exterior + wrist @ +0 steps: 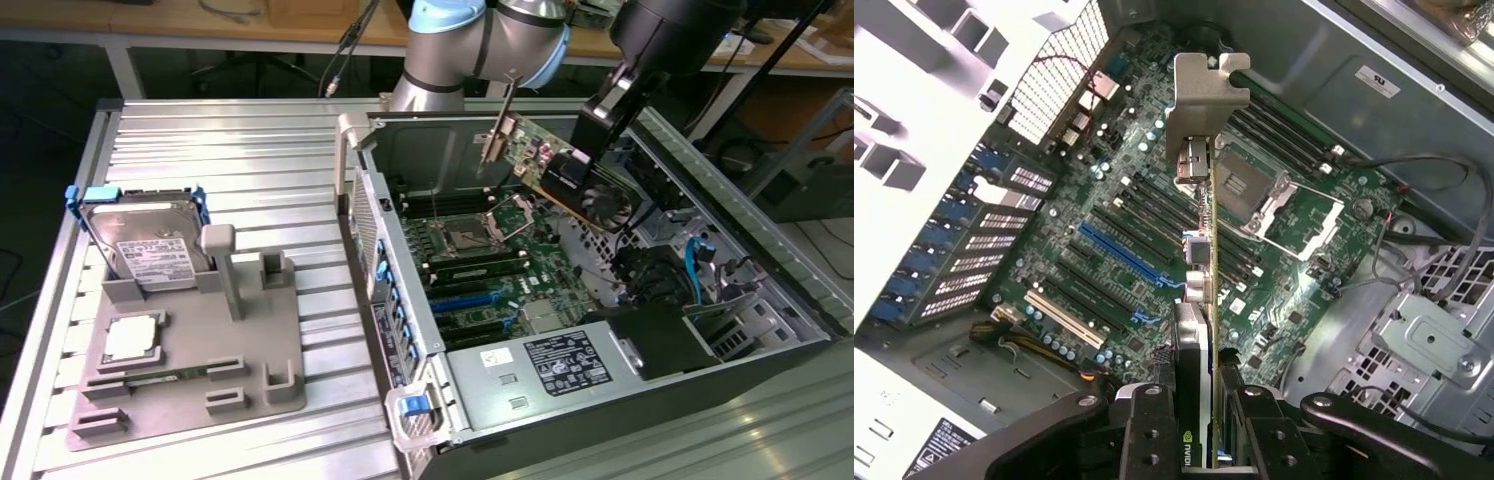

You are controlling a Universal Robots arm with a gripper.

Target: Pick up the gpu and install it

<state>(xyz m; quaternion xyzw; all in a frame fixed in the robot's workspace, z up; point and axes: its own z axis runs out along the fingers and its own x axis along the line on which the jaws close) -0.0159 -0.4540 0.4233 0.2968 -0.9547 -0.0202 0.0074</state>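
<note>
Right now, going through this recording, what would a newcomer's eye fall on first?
The gpu hangs tilted above the open computer case, clamped in the gripper. The wrist view looks along its edge down to the green motherboard. At the exterior view's left, a hard drive stands in a grey holder.

Silver arm [438,75], blue joint caps [447,15], black fingers [1146,425]
</note>
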